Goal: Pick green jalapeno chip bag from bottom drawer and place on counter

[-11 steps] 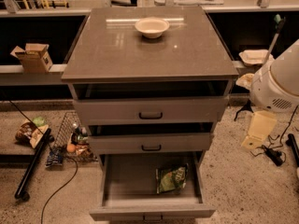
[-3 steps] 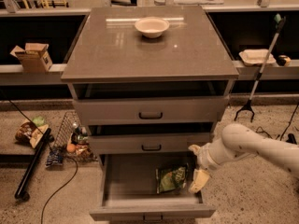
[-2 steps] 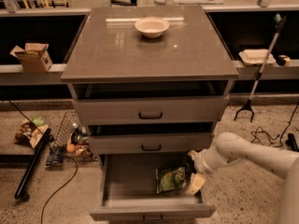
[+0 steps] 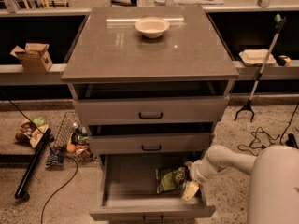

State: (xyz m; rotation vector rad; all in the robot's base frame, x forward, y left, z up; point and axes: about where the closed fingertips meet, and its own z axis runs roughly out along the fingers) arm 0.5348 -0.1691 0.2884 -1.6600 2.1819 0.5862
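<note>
The green jalapeno chip bag (image 4: 171, 178) lies flat in the open bottom drawer (image 4: 126, 181), right of its middle. My gripper (image 4: 190, 183) is inside the drawer at the bag's right edge, on the end of the white arm that reaches in from the right. One pale finger (image 4: 190, 189) points toward the drawer's front. The counter (image 4: 117, 50) is the glossy grey-brown cabinet top above, with a white bowl (image 4: 152, 26) near its back edge.
The two upper drawers (image 4: 150, 110) stand slightly pulled out above the bottom one. A wire basket with snack items (image 4: 70, 141) and a dark pole (image 4: 30, 162) lie on the floor at left. A grabber tool (image 4: 261, 64) leans at right beside a cable (image 4: 261, 139).
The arm came from the right side of the view down into the bottom drawer. Over the last second the gripper has shifted left and lower, up to the bag's right edge.
</note>
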